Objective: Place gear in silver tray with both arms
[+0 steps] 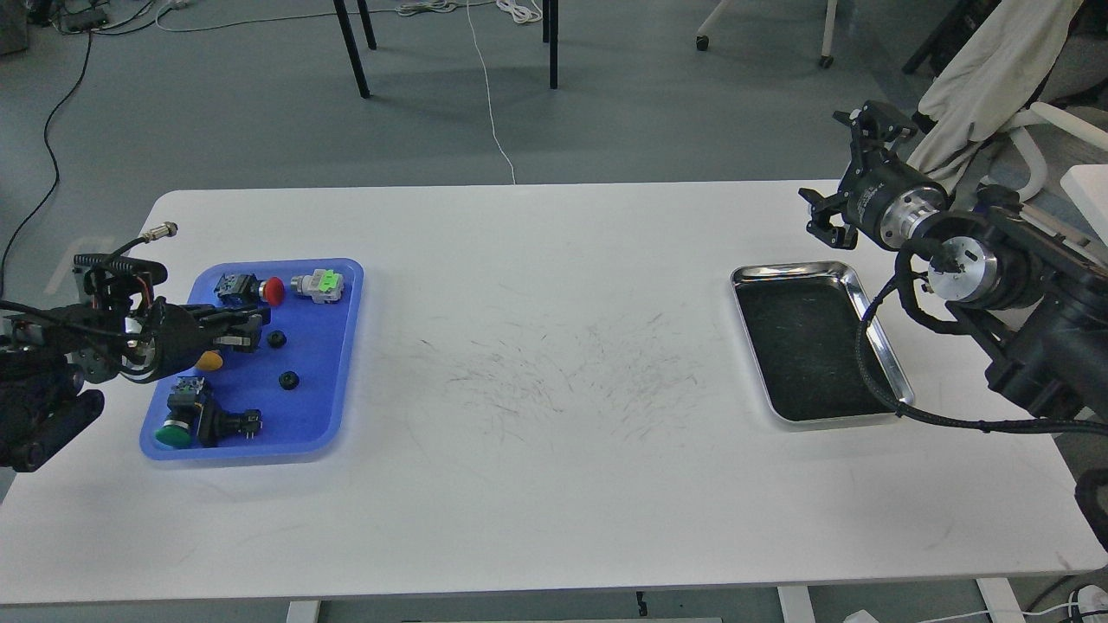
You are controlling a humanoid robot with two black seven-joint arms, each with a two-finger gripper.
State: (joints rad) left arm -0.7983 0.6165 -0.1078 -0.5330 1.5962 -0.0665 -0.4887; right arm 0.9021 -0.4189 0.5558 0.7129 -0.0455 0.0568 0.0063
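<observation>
Two small black gears lie in the blue tray (333, 407), one near its middle (276, 339) and one lower down (288, 379). My left gripper (249, 330) hovers over the tray's left part, just left of the upper gear. Its dark fingers overlap, so I cannot tell how far apart they are. The silver tray (883, 346) sits empty at the right of the table. My right gripper (838, 171) is held up beyond the silver tray's far right corner, with its jaws spread and empty.
The blue tray also holds a red-capped button (272, 291), a grey part with a green top (320, 284), a green-capped button (176, 433) and an orange piece (208, 360). A black cable (874, 381) from my right arm hangs over the silver tray's right rim.
</observation>
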